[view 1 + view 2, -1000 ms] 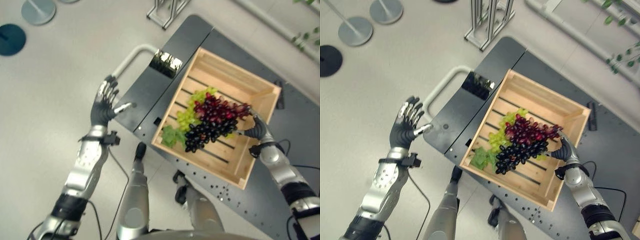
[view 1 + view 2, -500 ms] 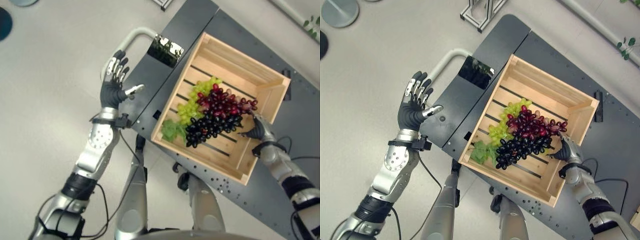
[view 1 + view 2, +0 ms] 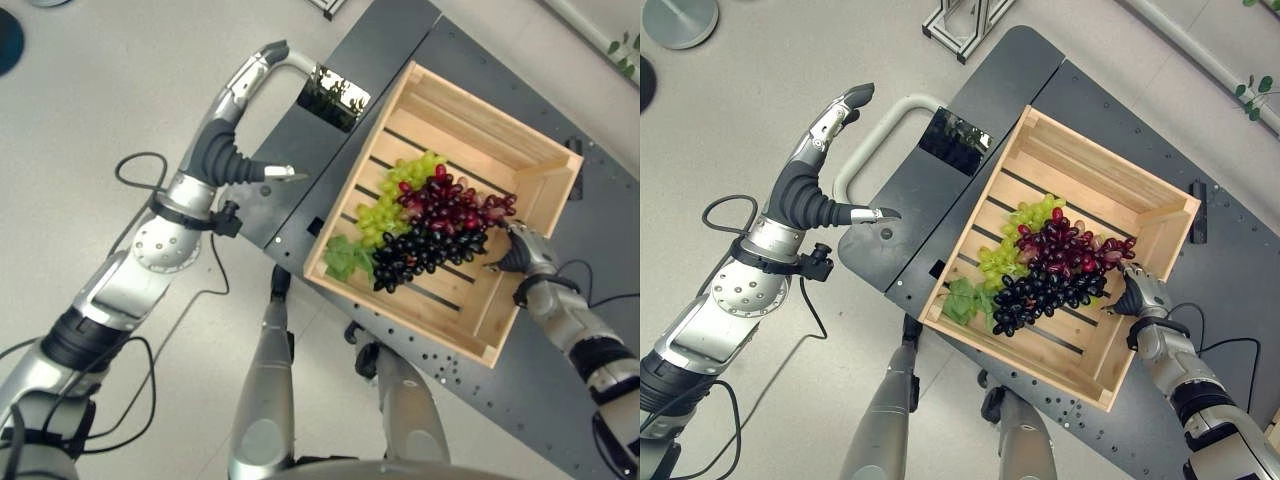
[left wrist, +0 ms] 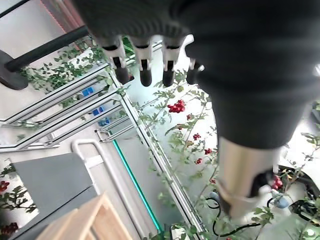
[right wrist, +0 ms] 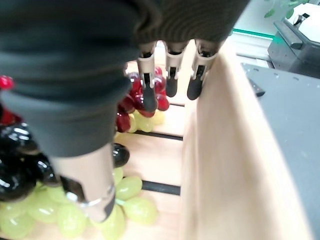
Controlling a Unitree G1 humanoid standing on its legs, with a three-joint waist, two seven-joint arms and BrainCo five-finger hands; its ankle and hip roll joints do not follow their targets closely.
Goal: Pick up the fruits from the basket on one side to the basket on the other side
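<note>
A wooden crate (image 3: 490,120) stands on a dark table (image 3: 330,170). It holds a green grape bunch (image 3: 385,210), a red bunch (image 3: 450,200) and a dark bunch (image 3: 425,255) with a green leaf (image 3: 345,260). My right hand (image 3: 520,255) is inside the crate by its right wall (image 5: 225,150). It is open, its fingers (image 5: 172,75) straight, their tips just short of the red grapes (image 5: 132,82), with the green grapes (image 5: 65,215) under the thumb. My left hand (image 3: 800,195) is raised off the table's left edge, open and holding nothing, fingers (image 4: 145,60) spread.
A white curved handle (image 3: 875,140) sticks out from the table's left end beside a shiny plate (image 3: 960,140). A metal frame (image 3: 965,20) and round stand bases (image 3: 675,15) are on the floor beyond. A small black bar (image 3: 1197,212) lies right of the crate.
My left arm has lifted and stretched forward, bringing the open hand up beside the white handle. My right hand stays by the crate's right wall at the grapes. The camera shifted.
</note>
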